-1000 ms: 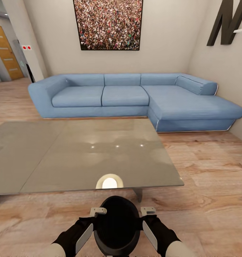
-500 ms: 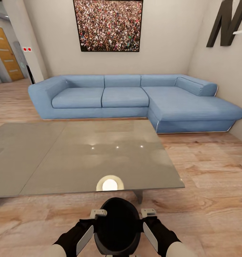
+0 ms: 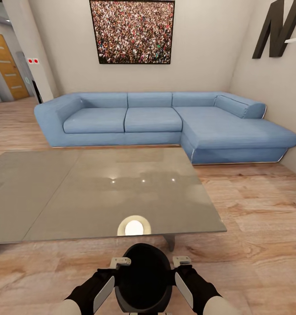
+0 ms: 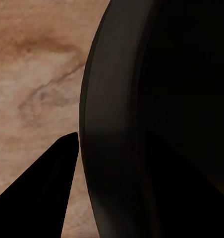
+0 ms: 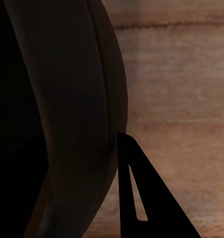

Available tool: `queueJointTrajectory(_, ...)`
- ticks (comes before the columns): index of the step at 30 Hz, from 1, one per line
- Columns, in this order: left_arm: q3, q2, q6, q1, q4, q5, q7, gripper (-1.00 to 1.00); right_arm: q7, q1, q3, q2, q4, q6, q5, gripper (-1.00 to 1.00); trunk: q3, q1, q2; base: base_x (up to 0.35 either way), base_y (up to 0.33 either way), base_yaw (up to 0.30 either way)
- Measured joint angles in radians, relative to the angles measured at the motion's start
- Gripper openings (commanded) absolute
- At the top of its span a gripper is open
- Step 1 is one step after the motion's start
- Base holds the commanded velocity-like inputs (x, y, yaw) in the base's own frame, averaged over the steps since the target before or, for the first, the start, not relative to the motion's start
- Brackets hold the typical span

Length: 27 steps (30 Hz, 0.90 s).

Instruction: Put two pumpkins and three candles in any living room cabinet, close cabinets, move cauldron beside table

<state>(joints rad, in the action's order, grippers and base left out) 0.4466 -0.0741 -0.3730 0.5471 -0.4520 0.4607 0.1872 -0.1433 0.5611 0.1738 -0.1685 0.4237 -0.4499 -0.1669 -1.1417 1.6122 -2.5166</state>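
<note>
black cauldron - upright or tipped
Upright: the round matte black cauldron shows its wide mouth facing up, held between the left end effector and right end effector.

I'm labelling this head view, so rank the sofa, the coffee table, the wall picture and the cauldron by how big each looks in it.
1. Coffee table and sofa: too alike to rank, and the table is nearer and cut off at the edge.
3. Wall picture.
4. Cauldron, smallest though nearest.
</note>
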Motion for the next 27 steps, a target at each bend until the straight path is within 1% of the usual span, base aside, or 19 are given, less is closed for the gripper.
queueJointTrajectory(2, 0.0, 0.0, 0.0, 0.0, 0.0, 0.0, 0.0, -1.0, 0.0, 0.0, 0.0, 0.0, 0.0, 0.0, 0.0, -1.0, 0.0, 0.0, 0.0, 0.0, 0.0, 0.0)
queueJointTrajectory(3, 0.0, 0.0, 0.0, 0.0, 0.0, 0.0, 0.0, 1.0, 0.0, 0.0, 0.0, 0.0, 0.0, 0.0, 0.0, -1.0, 0.0, 0.0, 0.0, 0.0, 0.0, 0.0)
queueJointTrajectory(4, 0.005, 0.011, 0.023, 0.0, -0.003, -0.013, 0.0, 1.0, 0.007, 0.0, 0.017, 0.004, 0.022, -0.005, -0.023, -1.0, 0.0, 0.014, 0.0, 0.0, 0.0, 0.0)
queueJointTrajectory(5, 0.006, 0.011, 0.022, 0.0, -0.002, -0.019, 0.003, 1.0, 0.006, 0.0, 0.006, -0.001, 0.031, -0.005, -0.017, 1.0, 0.0, 0.019, 0.0, 0.0, 0.0, 0.0)
queueJointTrajectory(6, 0.006, 0.011, 0.023, 0.0, -0.001, -0.018, 0.002, 1.0, 0.011, -0.002, 0.006, -0.001, 0.004, 0.037, -0.026, 1.0, 0.0, 0.02, 0.0, 0.0, 0.0, 0.0)
queueJointTrajectory(27, 0.006, 0.01, 0.023, 0.0, -0.002, -0.016, 0.002, 1.0, 0.011, -0.002, 0.006, -0.001, 0.002, 0.039, -0.027, 1.0, 0.0, 0.02, 0.0, 0.0, 0.0, 0.0)
